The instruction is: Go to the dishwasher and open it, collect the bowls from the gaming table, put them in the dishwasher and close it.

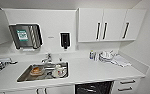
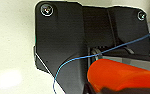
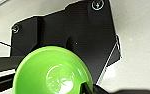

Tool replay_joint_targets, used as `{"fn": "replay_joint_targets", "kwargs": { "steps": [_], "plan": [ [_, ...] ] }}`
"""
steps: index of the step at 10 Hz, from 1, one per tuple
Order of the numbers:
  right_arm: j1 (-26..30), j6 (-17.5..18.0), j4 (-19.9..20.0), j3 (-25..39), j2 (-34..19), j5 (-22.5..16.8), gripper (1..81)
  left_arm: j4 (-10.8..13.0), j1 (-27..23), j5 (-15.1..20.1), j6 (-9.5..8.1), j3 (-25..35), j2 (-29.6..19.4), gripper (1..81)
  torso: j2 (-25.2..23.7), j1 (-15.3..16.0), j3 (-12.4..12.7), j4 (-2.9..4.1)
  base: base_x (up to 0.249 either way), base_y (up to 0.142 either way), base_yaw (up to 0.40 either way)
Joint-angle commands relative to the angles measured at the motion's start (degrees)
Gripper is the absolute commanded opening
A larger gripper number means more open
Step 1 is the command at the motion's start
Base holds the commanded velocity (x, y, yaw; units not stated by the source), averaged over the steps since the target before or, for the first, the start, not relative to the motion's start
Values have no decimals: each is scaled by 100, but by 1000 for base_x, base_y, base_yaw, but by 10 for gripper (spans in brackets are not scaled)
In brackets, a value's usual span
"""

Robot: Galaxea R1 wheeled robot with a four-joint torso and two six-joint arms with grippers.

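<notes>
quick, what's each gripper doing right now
Left gripper: shut on the red bowl.
Right gripper: shut on the lime green bowl.

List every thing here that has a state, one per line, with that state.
Dishwasher: open, dark inside with racks showing.
Wall cabinets: doors shut.
Drawers: shut.
Sink: holds dishes, not empty.
Tap: no water seen running.
Green bowl: at the right wrist, glossy inside; grip not clear.
Red bowl: at the left wrist; grip not clear.
</notes>
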Motion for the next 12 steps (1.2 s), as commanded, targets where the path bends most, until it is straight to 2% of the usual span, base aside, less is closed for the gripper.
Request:
{"fn": "replay_joint_targets", "kwargs": {
  "steps": [1,7,9,11,12],
  "plan": [
    [267,18,-8,14,-74,-302,10,39,-285,396,20,7,-24,10,0,0,0,0,96,0,0],
    [232,18,-26,207,-153,-363,10,22,-276,396,20,34,-50,10,0,0,-2,0,12,0,0],
    [205,18,-34,840,-541,-355,10,92,-250,396,29,157,-129,10,0,0,-2,0,0,0,0],
    [205,27,1,1840,-1233,-302,10,224,-224,379,29,847,-505,10,0,-2,-2,0,0,0,0],
    [205,27,1,2078,-1436,-276,10,233,-215,335,29,1226,-734,10,0,-2,-360,0,0,0,0]
  ]
}}
